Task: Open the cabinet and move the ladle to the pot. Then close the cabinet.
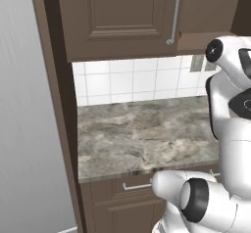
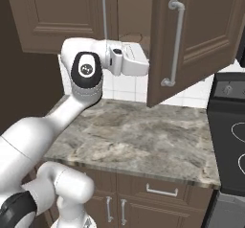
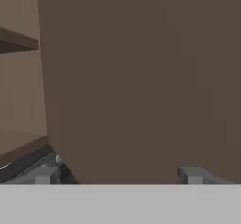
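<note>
- Hanging over the counter, the cabinet [image 2: 143,26] has its right door [image 2: 191,35] swung partly outward; the left door [image 1: 122,16] is flat shut.
- Below lies a grey marbled countertop [image 2: 139,141], with white tile backsplash [image 1: 132,82] behind and lower drawers [image 2: 162,188] beneath.
- A black stove [image 2: 229,131] sits at the right.
- The gripper [image 3: 117,175] is spread wide, its fingertips [image 3: 192,173] facing the door's brown inner side, pinching nothing.

Both base views look down from behind, sharing the grey marble tabletop [image 1: 142,134]; the hand view presses close against the dark brown wooden cabinet [image 3: 141,77].
</note>
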Robot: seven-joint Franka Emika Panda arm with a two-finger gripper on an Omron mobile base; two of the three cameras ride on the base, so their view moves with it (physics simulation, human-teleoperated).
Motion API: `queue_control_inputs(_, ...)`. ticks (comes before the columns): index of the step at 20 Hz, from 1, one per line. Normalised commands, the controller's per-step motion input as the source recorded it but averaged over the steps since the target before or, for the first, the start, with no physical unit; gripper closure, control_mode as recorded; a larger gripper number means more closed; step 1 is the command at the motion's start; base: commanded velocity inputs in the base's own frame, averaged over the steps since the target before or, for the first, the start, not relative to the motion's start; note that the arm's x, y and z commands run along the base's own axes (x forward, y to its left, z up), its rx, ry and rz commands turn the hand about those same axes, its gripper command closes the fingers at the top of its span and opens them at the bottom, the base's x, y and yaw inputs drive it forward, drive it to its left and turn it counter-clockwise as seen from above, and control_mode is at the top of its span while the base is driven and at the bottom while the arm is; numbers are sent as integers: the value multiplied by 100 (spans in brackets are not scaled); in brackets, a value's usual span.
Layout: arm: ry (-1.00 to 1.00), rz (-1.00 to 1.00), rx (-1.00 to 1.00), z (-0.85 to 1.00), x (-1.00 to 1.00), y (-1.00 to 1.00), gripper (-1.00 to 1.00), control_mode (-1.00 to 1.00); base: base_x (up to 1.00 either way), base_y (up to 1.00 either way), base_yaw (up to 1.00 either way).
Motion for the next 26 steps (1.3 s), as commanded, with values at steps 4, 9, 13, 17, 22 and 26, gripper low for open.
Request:
queue_control_inputs(4,0,-28,0,0,0,-45,-100,-100,0,0,0)
queue_control_inputs(9,0,-27,0,0,-13,-58,-100,-100,0,0,0)
queue_control_inputs(13,0,-19,1,0,-31,-62,-100,-100,0,0,0)
queue_control_inputs(17,-2,-2,4,3,-46,-10,-100,-100,0,0,0)
queue_control_inputs(22,-1,32,2,3,-35,58,-100,-100,0,0,0)
queue_control_inputs(26,0,54,0,0,-4,89,-100,-100,0,0,0)
